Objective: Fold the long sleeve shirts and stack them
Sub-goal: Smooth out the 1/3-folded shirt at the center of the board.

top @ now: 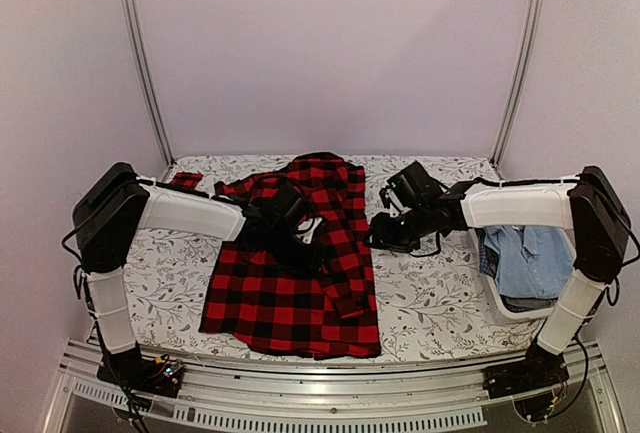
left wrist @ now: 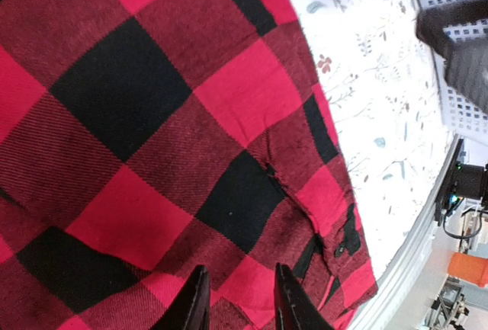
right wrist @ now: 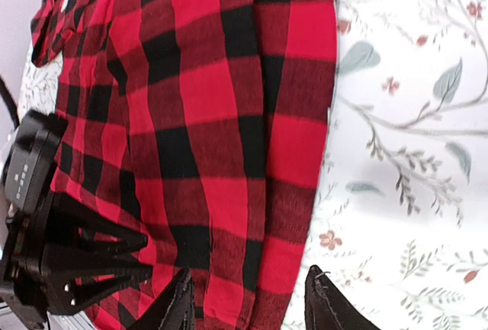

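Shirt [top: 290, 298] in red-and-black check lay spread across the middle of the flowered table [top: 430, 303], its hem toward the front edge. Over its middle the left gripper [left wrist: 241, 277] showed a narrow gap above the cloth; whether it pinched any could not be told. The right gripper [right wrist: 250, 277] stood wide and empty over the shirt's right edge. Farther right, a white basket [top: 497, 305] held blue clothing [top: 535, 258].
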Robot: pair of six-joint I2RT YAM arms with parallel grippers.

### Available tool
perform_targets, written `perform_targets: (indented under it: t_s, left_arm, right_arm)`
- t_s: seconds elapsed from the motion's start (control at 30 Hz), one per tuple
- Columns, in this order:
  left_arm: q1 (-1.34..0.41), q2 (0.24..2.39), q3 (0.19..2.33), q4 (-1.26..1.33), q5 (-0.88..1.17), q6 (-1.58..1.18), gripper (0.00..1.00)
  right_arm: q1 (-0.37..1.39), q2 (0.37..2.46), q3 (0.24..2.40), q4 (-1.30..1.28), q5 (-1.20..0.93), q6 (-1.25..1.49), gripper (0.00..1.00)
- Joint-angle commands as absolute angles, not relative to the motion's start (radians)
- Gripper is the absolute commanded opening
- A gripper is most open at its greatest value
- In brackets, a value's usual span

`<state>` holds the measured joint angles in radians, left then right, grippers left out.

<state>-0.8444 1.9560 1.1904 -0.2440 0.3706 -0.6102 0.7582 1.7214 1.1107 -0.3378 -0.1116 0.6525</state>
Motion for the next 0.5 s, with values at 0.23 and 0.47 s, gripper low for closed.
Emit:
perform_targets:
  t_s: [0.23, 0.47]
  left_arm:
    - [-0.845, 1.761, 1.188, -0.348, 0.238, -0.615, 0.30]
    - [-0.841, 1.663, 1.098, -0.382, 0.190, -0.632, 0.30]
  right_arm:
    - [0.598, 1.982, 1.334, -0.222, -0.198, 0.541, 0.40]
    - [0.562, 2.146, 1.490, -0.229, -0.222, 0.513, 0.38]
